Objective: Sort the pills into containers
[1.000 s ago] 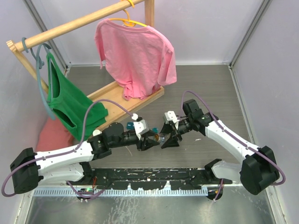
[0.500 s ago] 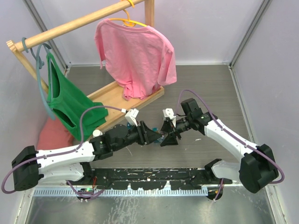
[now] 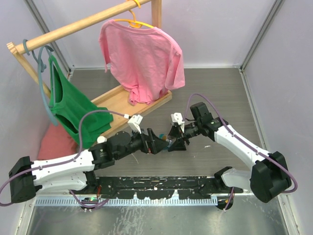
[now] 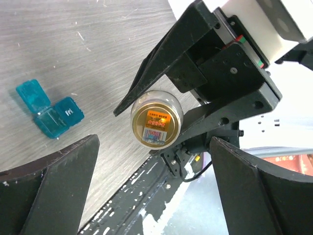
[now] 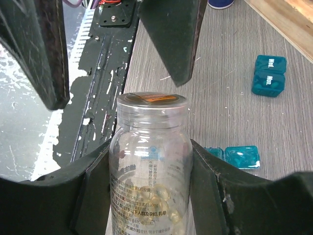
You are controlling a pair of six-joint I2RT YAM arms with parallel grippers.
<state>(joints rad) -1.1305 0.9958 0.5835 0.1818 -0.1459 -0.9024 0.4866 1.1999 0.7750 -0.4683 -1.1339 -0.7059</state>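
The pill bottle (image 4: 156,117) is clamped by the half-closed right gripper (image 3: 176,143). At frame centre, its long axis is pointed end-on between the wide-open, empty left gripper (image 3: 158,141) fingers.

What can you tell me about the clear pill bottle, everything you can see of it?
The pill bottle is clear plastic, cylindrical, with printed text on its wall and yellowish pills inside. A gold barcode sticker covers its outer end. The right tool clamps its sides, holding it off the table. The left tool stands open facing that end, not touching it.
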